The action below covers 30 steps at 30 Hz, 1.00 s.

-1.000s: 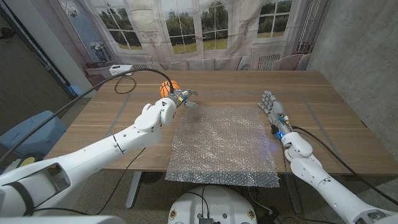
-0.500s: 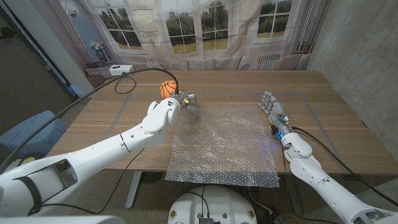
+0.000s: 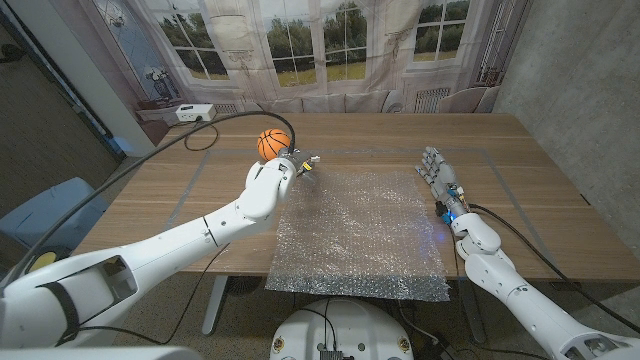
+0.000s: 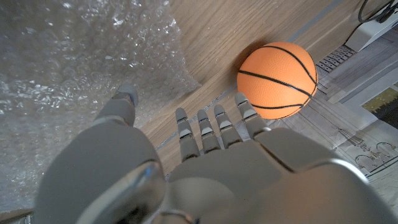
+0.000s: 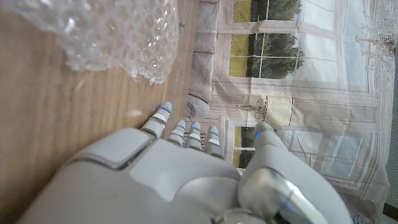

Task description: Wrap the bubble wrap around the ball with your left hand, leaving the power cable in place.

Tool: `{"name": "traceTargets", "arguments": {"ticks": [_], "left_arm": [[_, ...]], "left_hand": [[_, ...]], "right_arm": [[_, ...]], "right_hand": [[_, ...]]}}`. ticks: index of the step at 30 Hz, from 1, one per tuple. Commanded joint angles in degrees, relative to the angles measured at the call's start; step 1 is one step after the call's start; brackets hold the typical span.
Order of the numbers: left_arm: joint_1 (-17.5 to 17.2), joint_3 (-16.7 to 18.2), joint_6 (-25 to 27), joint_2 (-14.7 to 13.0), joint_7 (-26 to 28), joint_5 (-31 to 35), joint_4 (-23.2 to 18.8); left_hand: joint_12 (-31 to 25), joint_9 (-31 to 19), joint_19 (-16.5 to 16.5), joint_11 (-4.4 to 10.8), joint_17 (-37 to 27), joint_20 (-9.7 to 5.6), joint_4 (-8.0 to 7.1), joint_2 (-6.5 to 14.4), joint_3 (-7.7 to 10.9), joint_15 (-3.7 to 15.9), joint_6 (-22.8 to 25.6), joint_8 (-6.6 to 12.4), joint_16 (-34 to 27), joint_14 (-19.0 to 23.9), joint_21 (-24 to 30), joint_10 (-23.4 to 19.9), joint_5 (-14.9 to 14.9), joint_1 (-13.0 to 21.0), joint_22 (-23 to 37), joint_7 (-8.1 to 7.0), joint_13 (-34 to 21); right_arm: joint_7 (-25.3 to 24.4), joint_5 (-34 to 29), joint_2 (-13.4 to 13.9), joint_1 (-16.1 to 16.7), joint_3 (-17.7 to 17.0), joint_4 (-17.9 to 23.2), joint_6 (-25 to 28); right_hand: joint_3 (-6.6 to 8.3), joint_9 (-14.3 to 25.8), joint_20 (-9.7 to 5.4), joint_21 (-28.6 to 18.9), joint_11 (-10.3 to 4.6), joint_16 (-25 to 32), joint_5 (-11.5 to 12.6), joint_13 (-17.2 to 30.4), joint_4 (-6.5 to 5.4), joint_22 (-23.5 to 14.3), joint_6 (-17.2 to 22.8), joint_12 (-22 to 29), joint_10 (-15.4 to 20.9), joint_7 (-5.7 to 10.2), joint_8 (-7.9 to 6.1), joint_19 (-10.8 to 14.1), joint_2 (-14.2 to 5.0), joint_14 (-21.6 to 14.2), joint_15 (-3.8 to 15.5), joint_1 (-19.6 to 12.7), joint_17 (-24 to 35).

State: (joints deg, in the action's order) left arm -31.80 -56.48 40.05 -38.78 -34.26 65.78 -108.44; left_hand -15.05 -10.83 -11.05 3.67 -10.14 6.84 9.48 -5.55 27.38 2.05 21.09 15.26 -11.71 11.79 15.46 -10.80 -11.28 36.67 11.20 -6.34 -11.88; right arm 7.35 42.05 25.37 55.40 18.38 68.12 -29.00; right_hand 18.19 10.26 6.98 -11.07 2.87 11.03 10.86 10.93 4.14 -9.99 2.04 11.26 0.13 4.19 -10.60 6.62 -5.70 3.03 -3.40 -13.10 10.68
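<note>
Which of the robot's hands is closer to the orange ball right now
Left. The left hand is open, right beside the ball, fingers reaching toward the bubble wrap's far corner. The right hand waits across the sheet, on its other side.

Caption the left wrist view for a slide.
Left hand, fingers spread, reaches toward the bubble wrap's corner beside the orange mini basketball.

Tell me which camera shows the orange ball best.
The left wrist view: the ball is large and sharp there, its black seams clear, lying on the wood just beyond the left hand. The head view shows it small, left of the table's centre, partly behind that hand. The right wrist view looks toward the window wall instead.
</note>
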Motion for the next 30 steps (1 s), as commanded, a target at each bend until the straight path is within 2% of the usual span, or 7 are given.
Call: {"name": "traceTargets", "arguments": {"ticks": [1,9,19,23,27,28,30], "left_arm": [[-0.85,0.02,-2.41,2.76,-4.46,8.31,3.30],[-1.70,1.25,-3.97,4.03,-4.64,9.89,5.00],[-3.56,2.33,-5.39,4.23,-0.36,10.84,6.60],[-4.64,2.95,-5.71,4.11,2.54,10.25,7.05],[-5.95,3.53,-5.84,3.75,7.13,9.87,7.26],[-6.25,3.69,-5.97,3.60,8.19,9.67,7.21],[-7.56,4.51,-5.94,3.46,12.90,8.56,7.22]], "left_hand": [[-0.26,-0.12,0.06,0.06,-0.15,-0.41,-0.05,-0.05,-0.40,1.32,0.62,0.20,0.23,0.34,-0.24,-0.52,-0.41,0.84,0.00,-0.13,-0.09],[-0.11,-0.14,0.12,0.00,-0.15,-0.65,-0.17,-0.04,-0.63,1.43,0.91,0.05,0.40,0.05,-0.33,-0.40,-0.44,1.16,0.02,-0.20,-0.10],[-0.99,-0.29,-1.52,1.14,-0.13,-1.28,-0.31,1.40,-1.10,3.02,8.04,1.43,-0.37,3.21,0.05,-4.42,-0.08,4.02,0.22,1.06,-0.10],[-1.78,-0.41,-2.96,2.25,-0.13,-1.79,-0.13,2.29,-1.46,4.16,13.53,2.60,-0.86,6.03,0.53,-8.25,0.38,6.40,0.40,0.93,-0.09],[-2.46,-0.63,-5.28,3.19,-0.20,-2.19,0.32,5.05,-1.10,5.60,23.36,5.06,-1.61,10.68,1.53,-13.56,1.17,12.29,0.66,1.57,-0.03],[-2.48,-0.69,-5.63,3.43,-0.19,-2.40,0.42,5.41,-1.07,5.68,25.32,5.62,-1.65,11.29,1.70,-14.32,1.11,13.35,0.70,1.96,-0.02],[-2.95,-0.94,-7.81,3.54,-0.33,-3.07,0.59,7.60,-0.60,7.32,30.92,7.15,-2.56,15.27,2.81,-18.17,0.53,17.76,0.87,4.20,0.00]], "right_arm": [[-0.37,-0.07,-0.49,-0.10,0.05,-0.56,-0.11],[-0.80,-0.31,-0.60,-0.06,0.14,-0.53,-0.08],[-1.55,-0.63,-0.93,-0.02,0.33,-0.58,-0.01],[-2.04,-0.82,-0.99,0.14,0.38,-0.38,0.02],[-2.64,-1.30,-0.93,0.17,0.54,-0.01,0.17],[-2.78,-1.38,-0.94,0.18,0.57,0.09,0.16],[-3.06,-1.60,-0.90,0.19,0.66,0.32,0.27]], "right_hand": [[0.24,0.27,0.30,-0.44,0.26,0.22,0.42,0.16,0.07,-0.26,0.02,0.32,0.77,0.73,-0.23,0.33,-0.07,-0.18,-0.53,0.40,0.09],[0.26,0.27,0.37,-0.42,0.32,0.23,0.43,0.16,0.09,-0.26,0.01,0.45,1.21,0.71,-0.23,0.28,-0.07,-0.24,-0.62,0.50,0.09],[0.29,0.26,0.43,-0.43,0.37,0.23,0.44,0.17,0.13,-0.26,0.02,0.41,1.24,0.77,-0.23,0.28,-0.07,-0.29,-0.69,0.59,0.08],[0.29,0.26,0.48,-0.42,0.27,0.26,0.44,0.17,0.14,-0.26,0.06,0.39,1.24,0.79,-0.25,0.27,-0.06,-0.39,-0.77,0.64,0.08],[0.30,0.26,0.48,-0.42,0.27,0.25,0.44,0.18,0.16,-0.26,0.06,0.38,1.25,0.82,-0.25,0.27,-0.06,-0.38,-0.77,0.66,0.08],[0.30,0.26,0.48,-0.42,0.27,0.25,0.44,0.18,0.17,-0.26,0.07,0.40,1.28,0.82,-0.25,0.26,-0.06,-0.38,-0.78,0.66,0.08],[0.31,0.26,0.49,-0.42,0.27,0.26,0.45,0.18,0.18,-0.26,0.06,0.39,1.29,0.82,-0.25,0.26,-0.06,-0.43,-0.80,0.66,0.07]]}}
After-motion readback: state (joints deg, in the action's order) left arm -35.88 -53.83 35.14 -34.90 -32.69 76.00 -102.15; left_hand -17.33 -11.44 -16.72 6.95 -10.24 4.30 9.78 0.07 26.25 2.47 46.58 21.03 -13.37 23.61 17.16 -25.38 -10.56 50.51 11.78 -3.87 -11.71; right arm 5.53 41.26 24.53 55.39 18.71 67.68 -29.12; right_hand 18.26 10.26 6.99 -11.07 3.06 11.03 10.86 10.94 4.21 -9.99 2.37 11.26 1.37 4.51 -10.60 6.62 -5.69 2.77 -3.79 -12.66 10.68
